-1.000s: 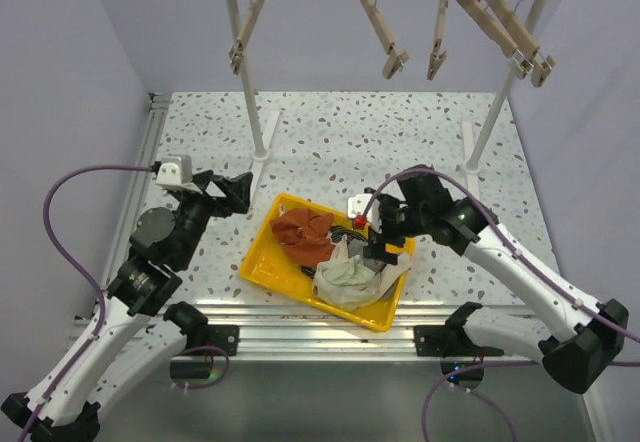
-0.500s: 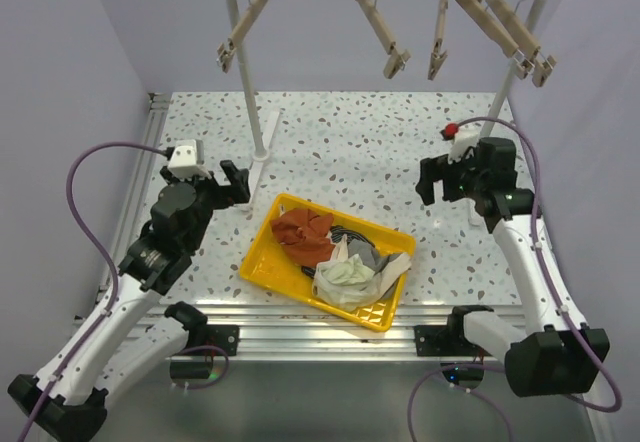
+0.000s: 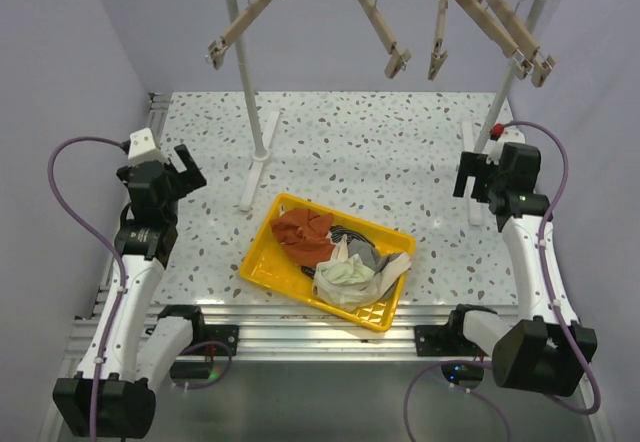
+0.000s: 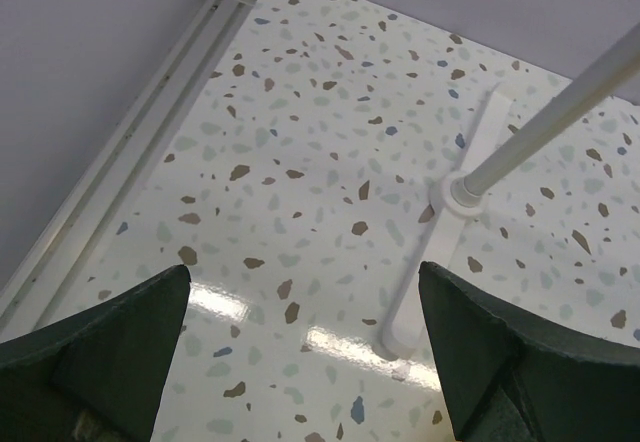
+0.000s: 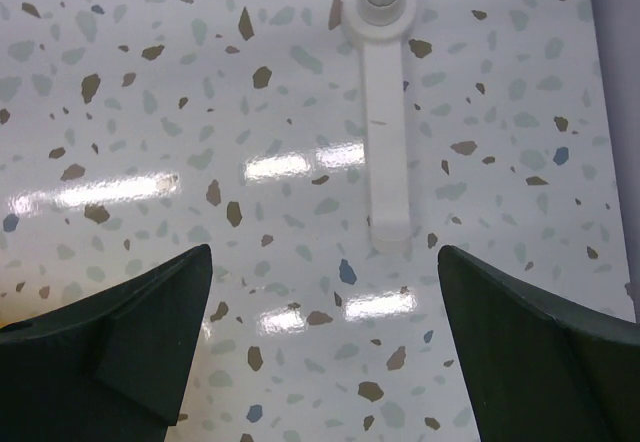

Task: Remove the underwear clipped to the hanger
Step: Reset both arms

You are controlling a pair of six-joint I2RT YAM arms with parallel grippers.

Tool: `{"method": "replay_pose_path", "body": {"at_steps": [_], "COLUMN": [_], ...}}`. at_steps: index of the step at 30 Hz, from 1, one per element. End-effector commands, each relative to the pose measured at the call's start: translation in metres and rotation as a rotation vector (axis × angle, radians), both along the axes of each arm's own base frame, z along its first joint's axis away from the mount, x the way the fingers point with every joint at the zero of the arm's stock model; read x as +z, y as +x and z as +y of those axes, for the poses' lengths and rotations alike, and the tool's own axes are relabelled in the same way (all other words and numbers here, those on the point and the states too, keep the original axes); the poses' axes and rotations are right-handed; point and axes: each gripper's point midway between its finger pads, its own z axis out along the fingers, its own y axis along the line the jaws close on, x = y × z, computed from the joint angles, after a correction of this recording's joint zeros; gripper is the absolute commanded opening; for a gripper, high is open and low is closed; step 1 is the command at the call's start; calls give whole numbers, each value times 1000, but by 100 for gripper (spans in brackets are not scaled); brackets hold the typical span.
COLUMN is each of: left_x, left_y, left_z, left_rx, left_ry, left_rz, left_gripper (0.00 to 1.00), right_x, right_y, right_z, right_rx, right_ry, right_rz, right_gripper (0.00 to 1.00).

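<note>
hangers (image 3: 380, 27) on the rail hang bare — no cloth left in any clip. the underwear (image 3: 335, 250) lies heaped in the yellow tray (image 3: 262, 268) on the table (image 3: 350, 142). left gripper (image 3: 180, 169) and right gripper (image 3: 470, 174) sit out at the sides, fingers spread, holding nothing. removal looks finished — the next move calls only for parking the arms.

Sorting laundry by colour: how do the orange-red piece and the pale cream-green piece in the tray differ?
The orange-red underwear lies toward the yellow tray's far left; the cream-green underwear sits nearer the front edge. One is vivid, the other pale. Both lie crumpled in the tray, unclipped.
</note>
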Motion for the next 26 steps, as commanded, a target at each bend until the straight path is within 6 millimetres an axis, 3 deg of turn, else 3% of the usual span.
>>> {"method": "replay_pose_path", "body": {"at_steps": [1, 2, 3, 9, 26], "left_x": [0, -2, -3, -10, -11], "left_y": [2, 0, 0, -1, -11], "left_z": [9, 20, 22, 29, 25], "left_rx": [4, 36, 41, 72, 51], "left_ry": [14, 13, 13, 22, 19], "left_rz": [-17, -16, -19, -15, -38], "left_gripper": [100, 100, 100, 100, 100], "right_x": [25, 24, 26, 31, 30], "right_y": [4, 3, -1, -13, -7], "right_z": [-26, -31, -44, -66, -63], "right_rx": [-203, -239, -316, -448, -426], "right_ry": [-19, -24, -59, -129, -120], "right_rz": [-107, -102, -98, -68, -111], "right_gripper": [99, 99, 99, 99, 99]}}
